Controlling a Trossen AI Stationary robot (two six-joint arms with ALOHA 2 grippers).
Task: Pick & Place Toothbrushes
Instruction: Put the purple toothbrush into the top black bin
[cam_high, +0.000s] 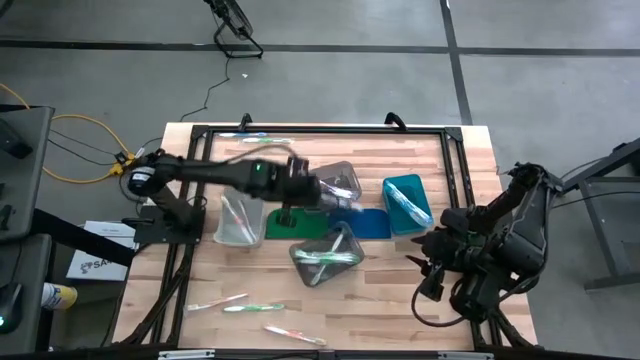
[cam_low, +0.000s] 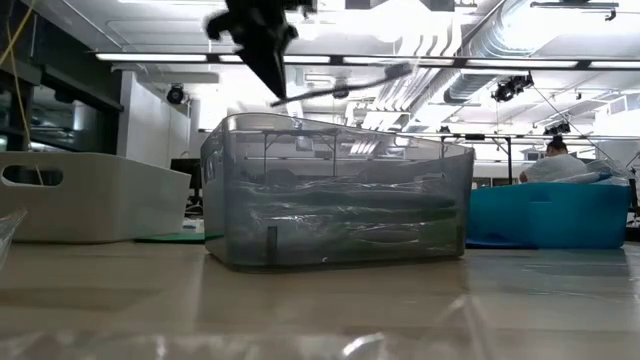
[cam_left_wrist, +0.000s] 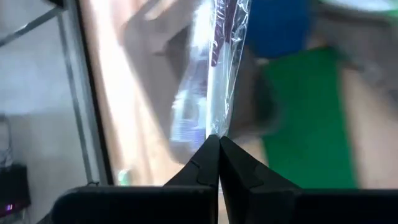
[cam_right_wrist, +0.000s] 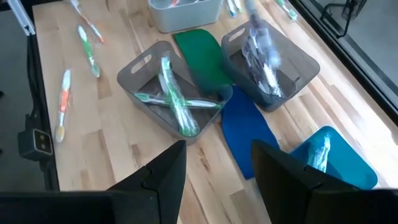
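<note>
Wooden table (cam_high: 400, 300), middle: left gripper (cam_left_wrist: 217, 146) pinches a wrapped toothbrush (cam_left_wrist: 221, 68) over a grey bin (cam_high: 340, 183). Right gripper (cam_right_wrist: 217, 158), lower right, gapes.

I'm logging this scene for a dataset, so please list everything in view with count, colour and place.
Grey bins: two; one in the table's middle holding green toothbrushes, one behind it.
Teal bin: one, right of centre.
Clear bin: one, left of centre.
Mats: green and blue, between the bins.
Loose toothbrushes: several along the near edge, more at the far edge.
Wrapped toothbrushes: several, clear wrap, one in the left gripper, others in the grey and teal bins.
Person: one, far background.
Left gripper: shut, over the rear grey bin.
Right gripper: open, at the right side.
</note>
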